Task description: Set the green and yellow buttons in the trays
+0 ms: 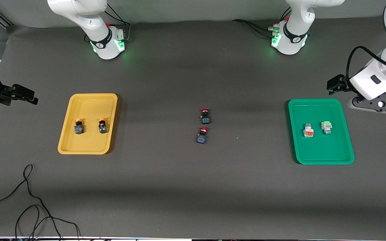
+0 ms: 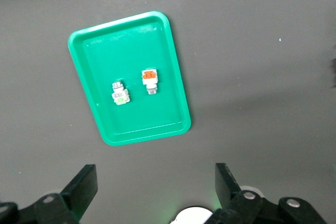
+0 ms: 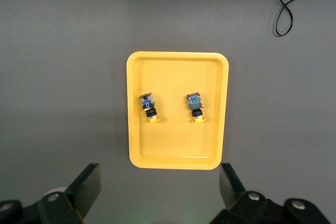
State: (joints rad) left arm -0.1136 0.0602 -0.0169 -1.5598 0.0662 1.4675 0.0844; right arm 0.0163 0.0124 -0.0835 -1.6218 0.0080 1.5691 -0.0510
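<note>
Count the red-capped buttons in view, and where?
2. Both lie mid-table outside the trays: one red-capped button farther from the front camera, the other red-capped button just nearer it. None look hidden.

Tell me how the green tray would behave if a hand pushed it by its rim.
The green tray looks like thin, shallow plastic, so probably light and apt to slide on the cloth. The two white blocks lie loose in it and would likely shift or jostle.
</note>
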